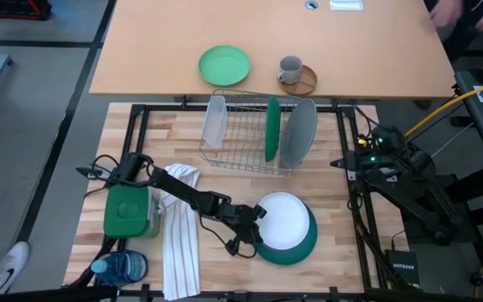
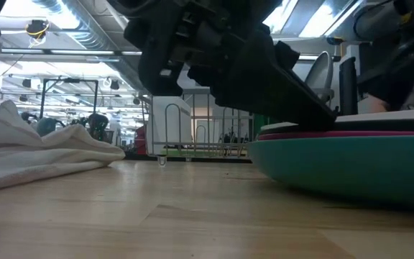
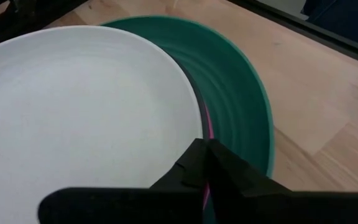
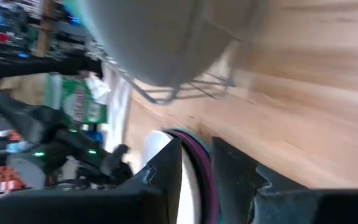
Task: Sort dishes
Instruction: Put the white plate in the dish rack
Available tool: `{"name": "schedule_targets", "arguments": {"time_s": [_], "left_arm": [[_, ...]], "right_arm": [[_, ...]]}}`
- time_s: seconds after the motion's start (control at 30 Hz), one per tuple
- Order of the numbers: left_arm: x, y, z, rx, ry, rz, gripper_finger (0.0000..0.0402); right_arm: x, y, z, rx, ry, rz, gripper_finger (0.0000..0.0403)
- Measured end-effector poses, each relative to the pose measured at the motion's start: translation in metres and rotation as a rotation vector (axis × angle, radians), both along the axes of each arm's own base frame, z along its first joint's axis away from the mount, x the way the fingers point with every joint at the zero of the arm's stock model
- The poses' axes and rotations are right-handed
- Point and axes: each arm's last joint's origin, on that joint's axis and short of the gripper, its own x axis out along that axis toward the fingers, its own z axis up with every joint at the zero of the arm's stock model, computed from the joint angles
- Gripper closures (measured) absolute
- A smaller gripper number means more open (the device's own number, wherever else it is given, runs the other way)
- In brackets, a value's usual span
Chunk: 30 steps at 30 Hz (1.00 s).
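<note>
I see left gripper clenched on plate stack rim at its 9 o'clock | pink plate edge between jaws | right gripper's jaws: can't tell

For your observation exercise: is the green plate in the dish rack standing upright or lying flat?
Upright. The green plate shows edge-on from above, standing between the wires of the dish rack.

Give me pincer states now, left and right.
Left pincer: closed at the rim of the plate stack; whether it grips a plate cannot be told.
Right pincer: open, holding nothing.
</note>
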Motion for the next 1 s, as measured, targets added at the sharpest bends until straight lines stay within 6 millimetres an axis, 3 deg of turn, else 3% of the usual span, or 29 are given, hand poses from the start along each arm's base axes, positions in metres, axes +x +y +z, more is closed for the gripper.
{"name": "schedule_targets", "arguments": {"time_s": [0.33, 0.7, 1.0], "left_arm": [[0.003, 0.011, 0.0, -0.003, 0.003, 0.031, 0.0397], [0.006, 0.022, 0.0, -0.023, 0.013, 0.078, 0.0396], [0.008, 0.028, 0.0, -0.042, 0.021, 0.108, 0.0396]], "right_arm": [[0.013, -0.013, 0.035, -0.172, -0.333, 0.01, 0.0314], [0.017, -0.017, 0.043, -0.24, -0.387, 0.034, 0.0314], [0.042, -0.044, 0.069, -0.42, -0.549, 0.154, 0.0314]]}}
